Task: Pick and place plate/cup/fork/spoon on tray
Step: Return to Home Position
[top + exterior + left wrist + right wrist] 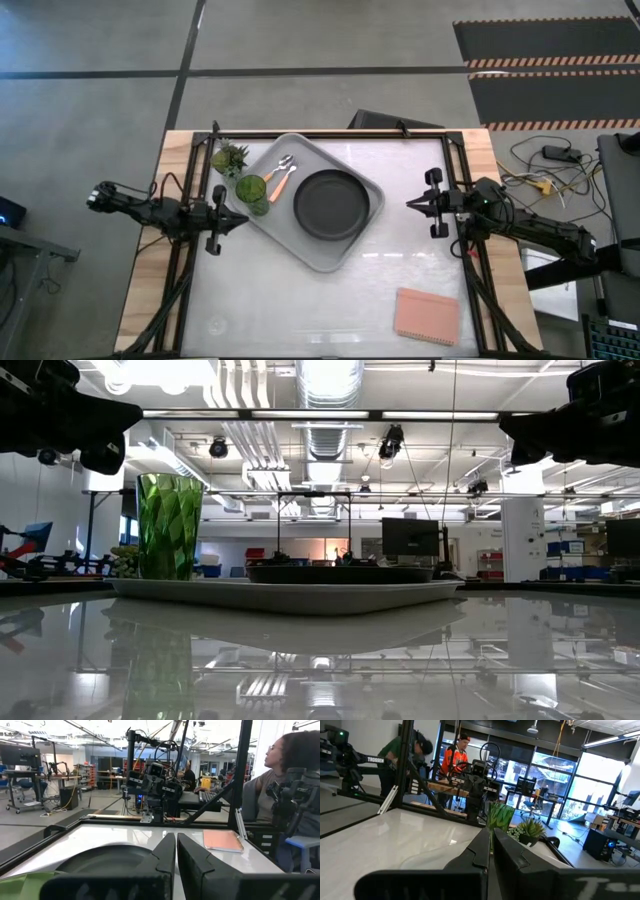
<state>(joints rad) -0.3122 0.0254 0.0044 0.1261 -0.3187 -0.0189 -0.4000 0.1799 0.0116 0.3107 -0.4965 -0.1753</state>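
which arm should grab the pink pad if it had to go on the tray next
Right, probably. The pink pad lies at the table's near right corner, on the right gripper side. The left gripper sits beside the cup, with the tray between it and the pad.

Robotics lab, exposed ceiling ducts, monitors, workbenches, hazard-striped floor mat

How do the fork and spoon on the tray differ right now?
The fork has an orange handle; the spoon has one too. The fork lies nearer the plate, while the spoon lies on its far side, towards the tray's rim. Shared: both lie flat on the tray, side by side at about the same slant, between the cup and the plate, and look about the same length.
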